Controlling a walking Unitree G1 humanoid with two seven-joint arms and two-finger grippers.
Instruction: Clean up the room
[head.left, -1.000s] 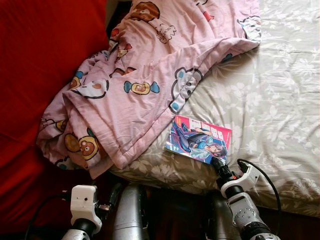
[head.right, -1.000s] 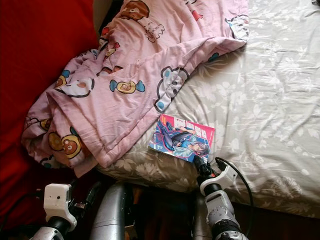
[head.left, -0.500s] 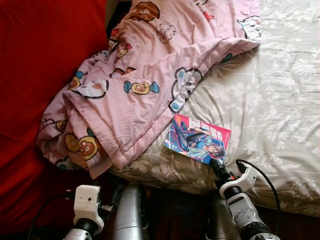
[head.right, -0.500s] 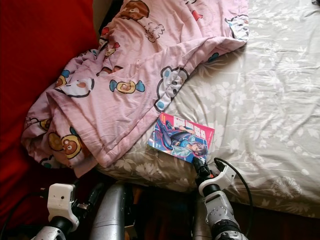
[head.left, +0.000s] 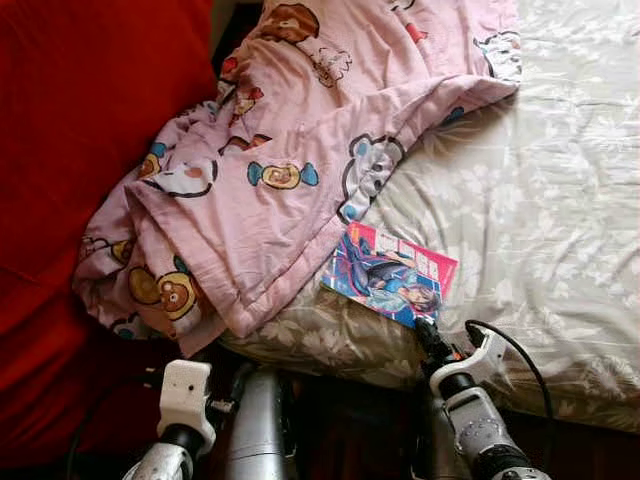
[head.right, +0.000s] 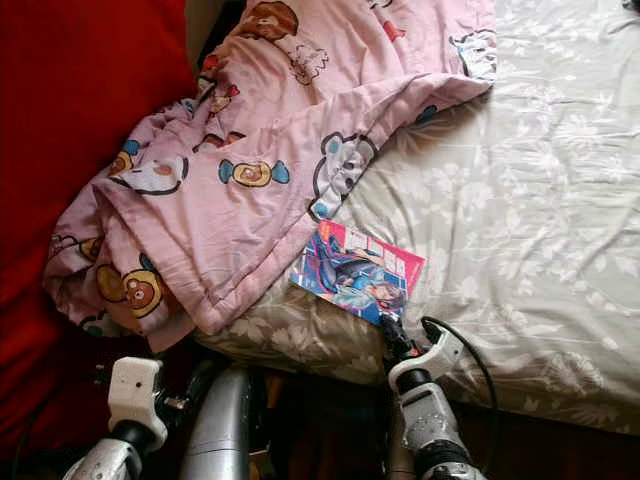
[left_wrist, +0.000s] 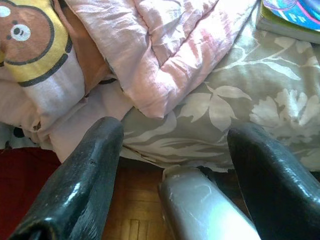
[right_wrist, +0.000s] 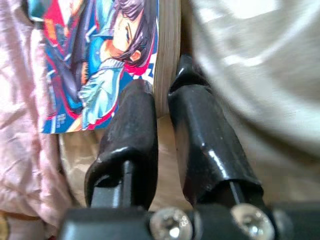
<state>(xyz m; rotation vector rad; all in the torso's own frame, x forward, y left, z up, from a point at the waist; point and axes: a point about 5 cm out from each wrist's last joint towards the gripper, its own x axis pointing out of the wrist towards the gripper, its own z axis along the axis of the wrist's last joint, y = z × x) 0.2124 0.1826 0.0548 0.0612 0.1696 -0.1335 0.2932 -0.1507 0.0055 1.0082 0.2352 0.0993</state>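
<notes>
We see our right end effector (right_wrist: 162, 107) at the near edge of the bed (head.left: 560, 200), its two black fingers (right_wrist: 132, 125) pinching the near corner of a comic book (head.left: 390, 275). In the right wrist view the page edges of the book sit in the narrow gap between the fingers. The book lies flat on the floral sheet, just ahead of this end effector, and its far corner touches the hem of a pink cartoon-print blanket (head.left: 290, 150) that is bunched up beyond and to the left of it. Our left end effector (left_wrist: 175, 170) hangs low below the bed's edge, fingers spread wide and holding nothing; ahead of it are the drooping blanket fold and wooden floor (left_wrist: 132, 195). A red cloth (head.left: 90, 130) lies farther left.
</notes>
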